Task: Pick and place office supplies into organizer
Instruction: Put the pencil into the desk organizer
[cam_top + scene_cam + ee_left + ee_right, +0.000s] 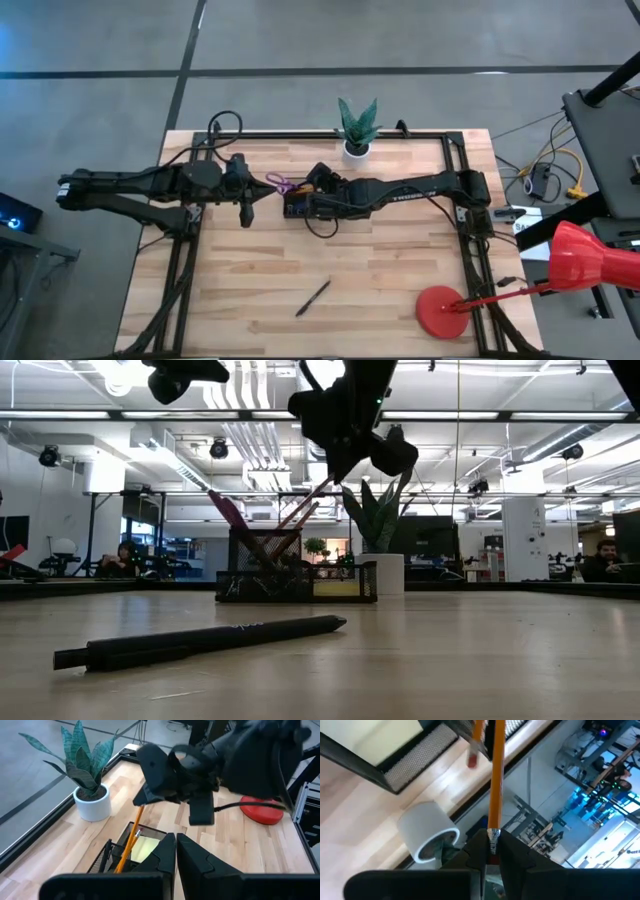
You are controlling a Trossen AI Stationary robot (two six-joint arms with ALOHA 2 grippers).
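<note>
right wrist view: right gripper pinches the orange pencil by its eraser end over the organizer. light, stiff, slick; it'll pivot. left gripper pressed together, empty, alongside.

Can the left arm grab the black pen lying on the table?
Probably yes. The black pen lies alone on bare wood with nothing beside it, and the left pincer is shut on nothing, so it only has to open first.
</note>
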